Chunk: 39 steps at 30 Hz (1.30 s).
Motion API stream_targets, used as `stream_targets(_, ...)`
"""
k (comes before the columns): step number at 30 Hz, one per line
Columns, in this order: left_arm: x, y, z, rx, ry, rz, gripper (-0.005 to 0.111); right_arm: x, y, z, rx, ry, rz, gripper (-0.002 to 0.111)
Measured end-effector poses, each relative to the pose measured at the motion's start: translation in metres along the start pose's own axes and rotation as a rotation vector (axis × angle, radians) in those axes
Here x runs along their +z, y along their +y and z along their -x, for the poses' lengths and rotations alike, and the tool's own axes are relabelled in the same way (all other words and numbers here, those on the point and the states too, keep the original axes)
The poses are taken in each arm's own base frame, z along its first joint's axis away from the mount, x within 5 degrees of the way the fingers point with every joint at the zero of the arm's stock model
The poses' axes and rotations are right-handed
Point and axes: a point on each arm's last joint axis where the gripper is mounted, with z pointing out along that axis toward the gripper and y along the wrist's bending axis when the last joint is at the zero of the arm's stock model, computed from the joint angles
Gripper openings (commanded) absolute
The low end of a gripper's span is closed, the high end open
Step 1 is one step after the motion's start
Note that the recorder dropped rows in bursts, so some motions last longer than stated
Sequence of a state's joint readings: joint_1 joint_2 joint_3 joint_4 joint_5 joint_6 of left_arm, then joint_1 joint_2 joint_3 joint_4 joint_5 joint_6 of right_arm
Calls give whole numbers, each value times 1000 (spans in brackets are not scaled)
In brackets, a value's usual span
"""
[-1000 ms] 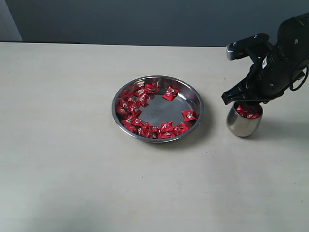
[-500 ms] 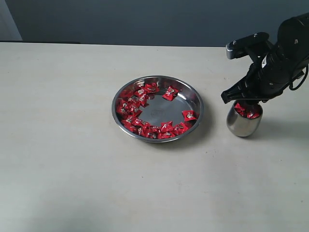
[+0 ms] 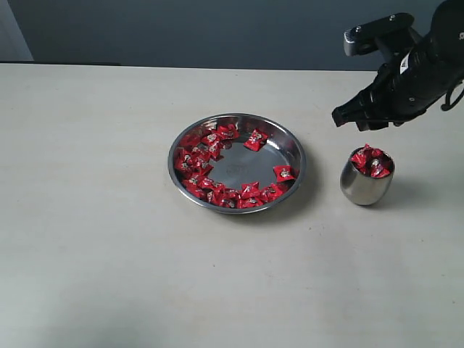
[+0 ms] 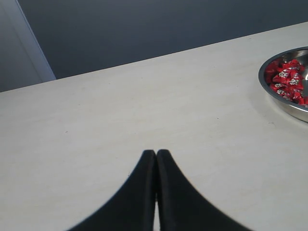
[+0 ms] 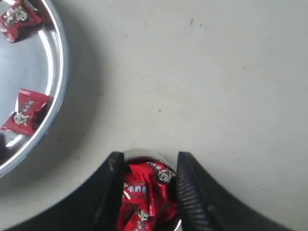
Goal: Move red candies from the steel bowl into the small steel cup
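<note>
Right gripper (image 5: 150,158) hangs above the cup (image 3: 367,187), jaws apart and empty. I see candies (image 3: 371,162) heaped to its rim, more in the bowl (image 3: 293,145) beside it. One more dropped on top may roll off.

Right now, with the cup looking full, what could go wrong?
1. The red candies heap above the rim of the small steel cup; further drops may spill onto the table.
2. The cup is narrow and rounded; the open right end effector above it could knock it over on return.
</note>
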<state>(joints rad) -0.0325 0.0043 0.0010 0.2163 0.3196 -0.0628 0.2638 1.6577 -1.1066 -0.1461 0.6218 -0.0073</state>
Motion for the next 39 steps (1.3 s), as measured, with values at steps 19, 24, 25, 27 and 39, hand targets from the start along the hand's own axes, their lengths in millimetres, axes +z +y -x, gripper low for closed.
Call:
stream_targets(19, 0, 0, 0, 0, 0, 0, 0, 31, 113, 28, -240, -143, 314, 53)
stream_targets(24, 0, 0, 0, 0, 0, 0, 0, 59, 123, 42, -223, -144, 320, 53)
stream_targets(25, 0, 0, 0, 0, 0, 0, 0, 63, 124, 45, -222, -149, 318, 53)
stream_targets(27, 0, 0, 0, 0, 0, 0, 0, 73, 127, 53, -223, -160, 316, 53)
stream_targets(39, 0, 0, 0, 0, 0, 0, 0, 120, 144, 77, -179, -116, 360, 53)
